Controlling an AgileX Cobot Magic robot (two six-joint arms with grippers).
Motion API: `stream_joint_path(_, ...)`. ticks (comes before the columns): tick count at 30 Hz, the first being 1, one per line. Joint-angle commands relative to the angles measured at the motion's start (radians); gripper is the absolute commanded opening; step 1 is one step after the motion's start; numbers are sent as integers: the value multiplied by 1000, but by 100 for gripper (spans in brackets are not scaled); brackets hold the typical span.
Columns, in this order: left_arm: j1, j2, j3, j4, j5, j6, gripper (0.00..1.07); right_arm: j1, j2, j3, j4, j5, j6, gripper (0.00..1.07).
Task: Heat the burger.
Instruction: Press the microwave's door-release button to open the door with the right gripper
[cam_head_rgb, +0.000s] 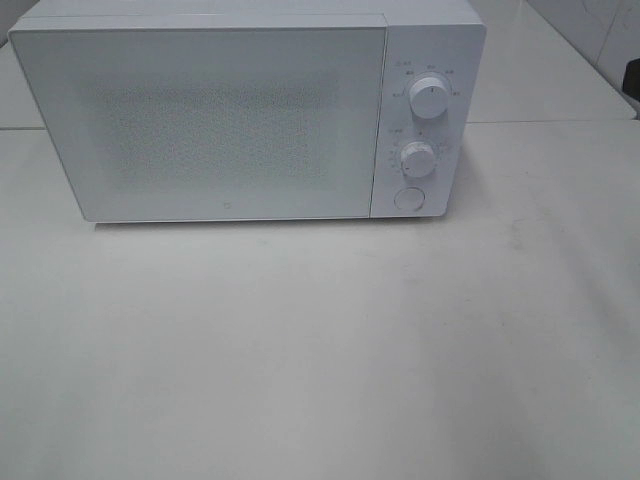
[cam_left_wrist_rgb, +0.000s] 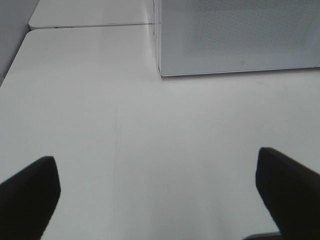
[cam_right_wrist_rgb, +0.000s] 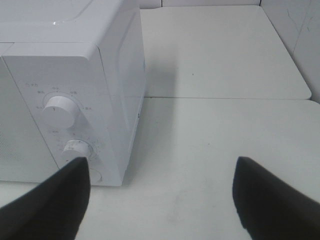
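The burger is out of view in all three frames. A white microwave (cam_head_rgb: 200, 120) stands at the back of the white table (cam_head_rgb: 320, 350) with its door shut. My left gripper (cam_left_wrist_rgb: 156, 167) is open over bare tabletop, in front of the microwave's (cam_left_wrist_rgb: 235, 35) left front corner, with nothing between its dark fingers (cam_left_wrist_rgb: 30, 190). My right gripper (cam_right_wrist_rgb: 161, 167) is also open and empty. It hangs by the microwave's (cam_right_wrist_rgb: 65, 85) right front corner, near the control panel. Only a dark tip of the right gripper shows in the exterior high view, at the right edge.
The microwave's panel carries an upper knob (cam_head_rgb: 430, 97), a lower knob (cam_head_rgb: 417, 157) and a round button (cam_head_rgb: 408, 198). A seam (cam_head_rgb: 540, 123) between table sections runs behind to the right. A white wall (cam_head_rgb: 590, 30) rises at the back right.
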Motion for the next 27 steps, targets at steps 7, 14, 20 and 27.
stream_joint_path(7, 2, -7, 3, -5, -3, 3, 100, 2, 183, 135, -8, -461, -8, 76)
stream_joint_path(14, 2, -7, 3, -5, -3, 3, 100, 2, 285, 190, -7, -669, -39, 76)
stream_joint_path(20, 2, -7, 3, -5, -3, 3, 100, 26, 390, 253, 58, -836, -97, 76)
stream_joint_path(27, 2, -7, 3, -5, -3, 3, 100, 187, 528, 293, 271, -995, -199, 76)
